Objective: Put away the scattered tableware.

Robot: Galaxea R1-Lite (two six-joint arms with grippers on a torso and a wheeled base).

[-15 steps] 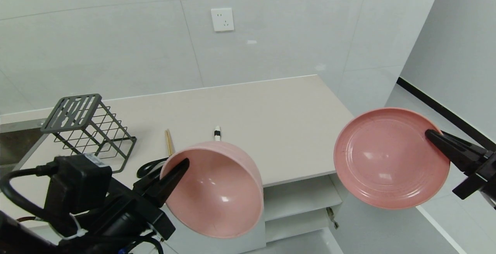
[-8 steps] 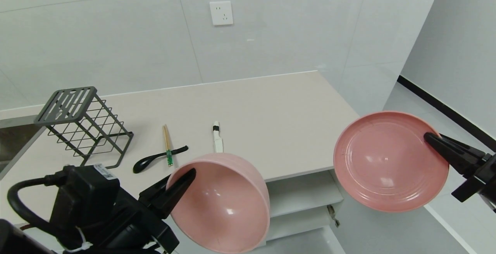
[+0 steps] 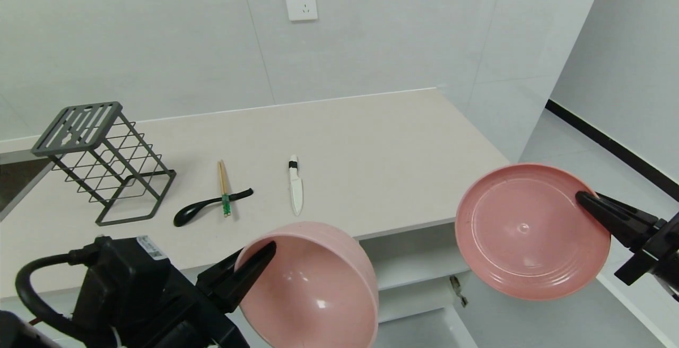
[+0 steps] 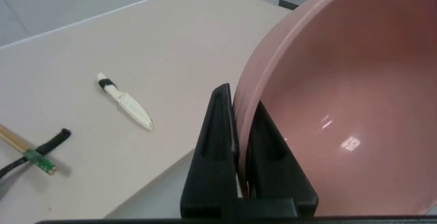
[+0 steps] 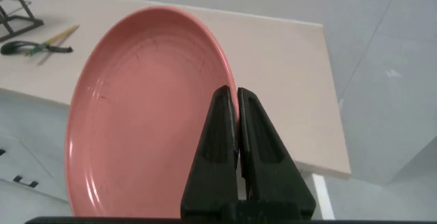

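You hold a pink bowl (image 3: 318, 289) just off the counter's (image 3: 371, 141) front edge, the left gripper (image 4: 235, 115) clamped on its rim, and a pink plate (image 3: 525, 231) in the air past the counter's front right corner, the right gripper (image 5: 237, 101) pinched shut on its edge. Both are thin rim pinches, so a quick swing could let either dish pivot and drop, or clip the counter. A knife (image 3: 295, 186), spoon (image 3: 204, 207) and chopsticks (image 3: 224, 189) lie on the counter. No writing can be read
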